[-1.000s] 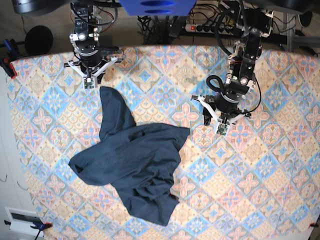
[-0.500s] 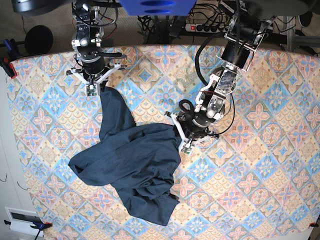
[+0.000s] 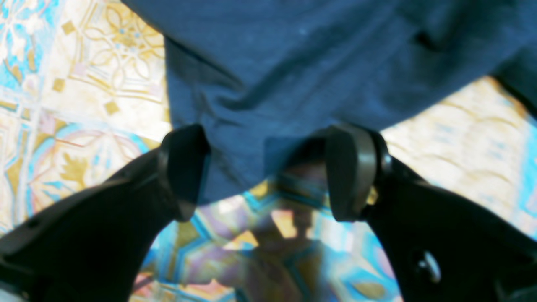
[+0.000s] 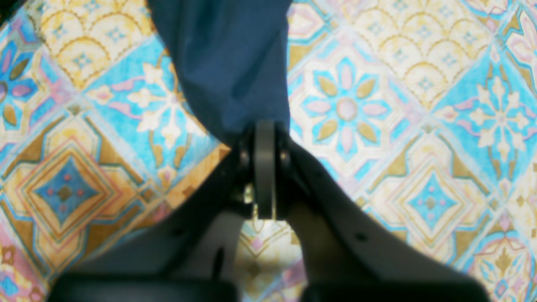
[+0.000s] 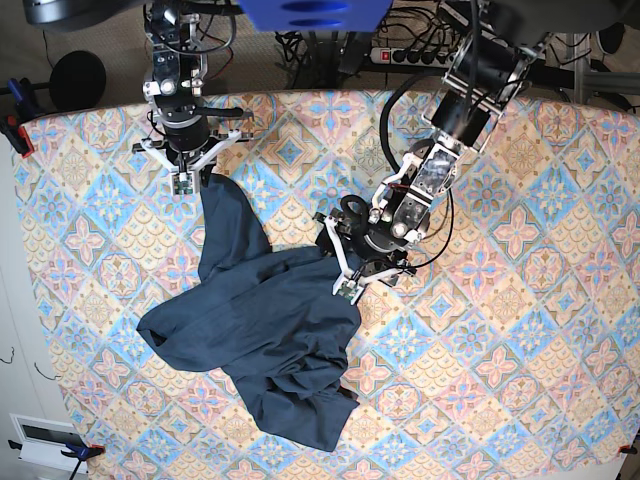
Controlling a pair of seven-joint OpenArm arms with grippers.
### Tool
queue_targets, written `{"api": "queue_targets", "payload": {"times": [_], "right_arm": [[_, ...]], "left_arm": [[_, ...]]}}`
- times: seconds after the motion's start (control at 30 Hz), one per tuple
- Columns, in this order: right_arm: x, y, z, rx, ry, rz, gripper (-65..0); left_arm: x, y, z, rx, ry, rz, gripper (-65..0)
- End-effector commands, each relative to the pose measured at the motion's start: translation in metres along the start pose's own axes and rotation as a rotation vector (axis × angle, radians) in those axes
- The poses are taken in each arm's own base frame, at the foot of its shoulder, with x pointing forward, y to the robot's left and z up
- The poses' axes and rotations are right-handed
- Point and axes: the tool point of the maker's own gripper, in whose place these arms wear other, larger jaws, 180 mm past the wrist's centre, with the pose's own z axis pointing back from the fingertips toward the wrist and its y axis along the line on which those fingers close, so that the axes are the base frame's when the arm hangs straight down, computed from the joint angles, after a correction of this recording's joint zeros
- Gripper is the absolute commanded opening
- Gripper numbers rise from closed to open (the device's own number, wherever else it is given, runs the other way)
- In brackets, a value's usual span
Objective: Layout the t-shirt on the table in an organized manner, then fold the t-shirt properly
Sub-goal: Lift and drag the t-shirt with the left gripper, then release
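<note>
The dark navy t-shirt (image 5: 260,320) lies crumpled on the patterned table (image 5: 520,330), left of centre, with one long strip reaching up to the far left. My right gripper (image 5: 186,180) is shut on nothing near the tip of that strip; the right wrist view shows the jaws closed (image 4: 264,138) beside the cloth (image 4: 226,63). My left gripper (image 5: 345,275) is open at the shirt's right corner. In the left wrist view the shirt's edge (image 3: 293,63) lies between the open fingers (image 3: 184,167), and the gripper (image 3: 266,172) is low over the table.
A power strip and cables (image 5: 400,55) lie behind the far edge. A red clamp (image 5: 18,135) grips the left edge, and a white box (image 5: 40,440) sits off the near left corner. The table's right half (image 5: 540,250) shows only the patterned tablecloth and my left arm.
My left arm has swung from the table's right side to the shirt's right corner. My right gripper has moved a little near the strip's tip and is still shut on nothing.
</note>
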Motion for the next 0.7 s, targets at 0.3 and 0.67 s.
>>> {"api": "queue_targets", "payload": {"times": [0.3,0.67], "right_arm": [[0.018,-0.002,0.000,-0.006,-0.059,0.004,-65.0],[0.028,-0.003,-0.003,-0.006,-0.080,0.002,-65.0]], "left_arm": [[0.033,0.061,0.004,0.110,-0.067,0.059,-65.0],[0.017,0.200,0.122,0.390,-0.274,0.247,-65.0]]}}
